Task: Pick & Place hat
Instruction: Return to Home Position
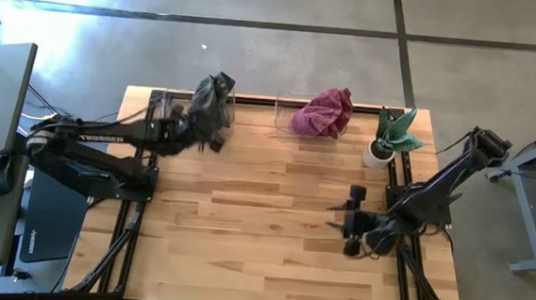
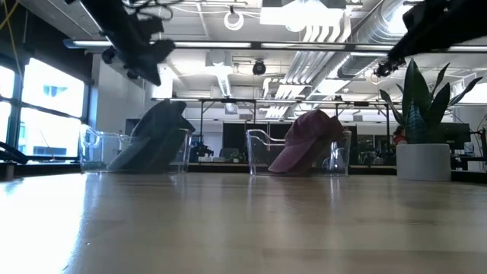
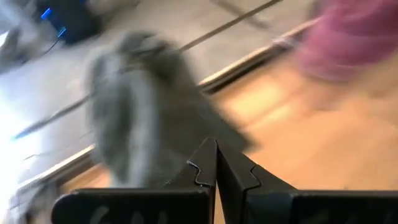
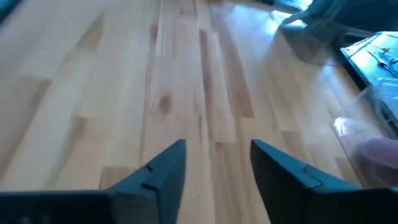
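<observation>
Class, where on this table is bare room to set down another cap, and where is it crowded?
Free: the middle and near strip of the table, bordered by the left arm and the open right end effector. Crowded: the far edge, with black cap in left bin, red cap in right bin, plant.

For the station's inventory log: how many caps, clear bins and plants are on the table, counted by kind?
Caps: 2 (black cap, red cap)
Transparent bins: 2 (left bin, right bin)
Potted plant: 1
Total: 5
</observation>
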